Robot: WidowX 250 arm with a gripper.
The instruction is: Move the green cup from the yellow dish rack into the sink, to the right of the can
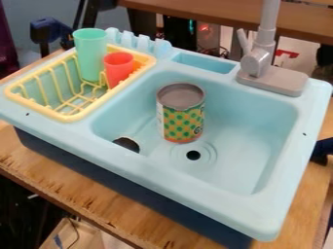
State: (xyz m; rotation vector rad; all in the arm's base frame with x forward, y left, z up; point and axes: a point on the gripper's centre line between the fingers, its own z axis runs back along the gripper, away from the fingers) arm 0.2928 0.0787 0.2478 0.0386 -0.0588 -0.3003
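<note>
- While the can [181, 116] stands upright in the basin of the light-blue toy sink [195, 195], its patterned green-and-orange wrapper faces forward and its grey end is up; whether the end effector is open, closed or gripping anything, I cannot tell.
- Just in front of the can lies the round drain hole [193, 155]; to its front left is a dark round patch [127, 144] with a pale edge.
- Left of the can and toward the back sits the yellow drying rack [78, 116]; in it are a green cup [91, 56] and, nearer the can, a red cup [118, 70].
- Behind the can and to its right rises the grey faucet [258, 61]; beneath them all is the wooden counter [39, 168].
</note>
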